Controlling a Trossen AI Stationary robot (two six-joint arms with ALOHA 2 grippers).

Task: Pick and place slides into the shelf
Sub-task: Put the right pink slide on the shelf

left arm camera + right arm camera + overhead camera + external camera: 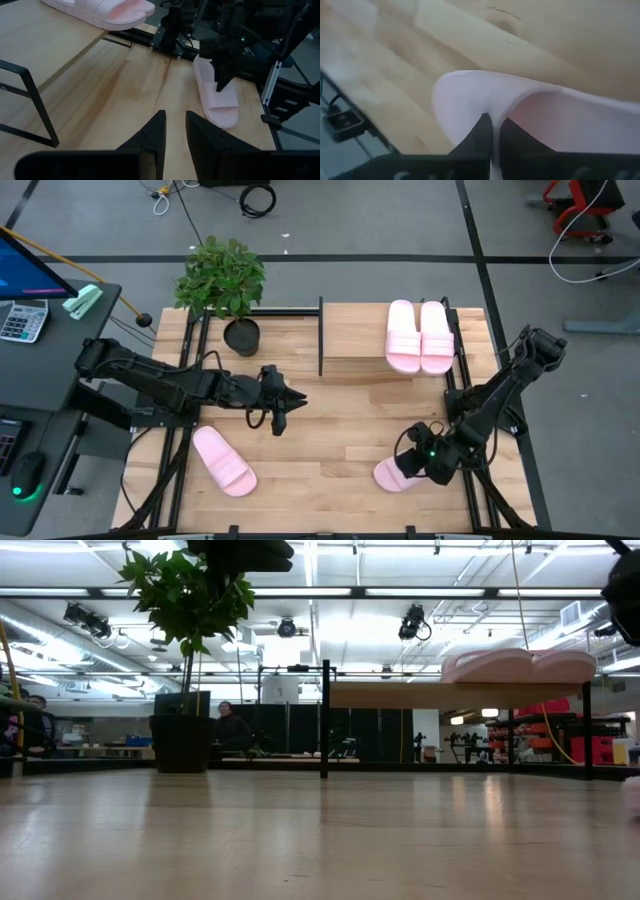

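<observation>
Pink foam slides are the task here: two already lie side by side on top of the shelf point(360, 340) at the far side of the desk point(330, 490), a pair point(420, 337) near its right end. Two remain on the desk. One slide point(224, 461) lies loose at the near left, untouched. The other slide point(392, 474) is at the near right, where the right gripper point(432, 463) has its fingers pinched shut on the slide's edge. The left gripper point(283, 402) hovers above the desk's middle, holding nothing, fingers nearly closed with a narrow gap. By this count the job looks about half done, with the third slide being gripped and the fourth still to fetch.
</observation>
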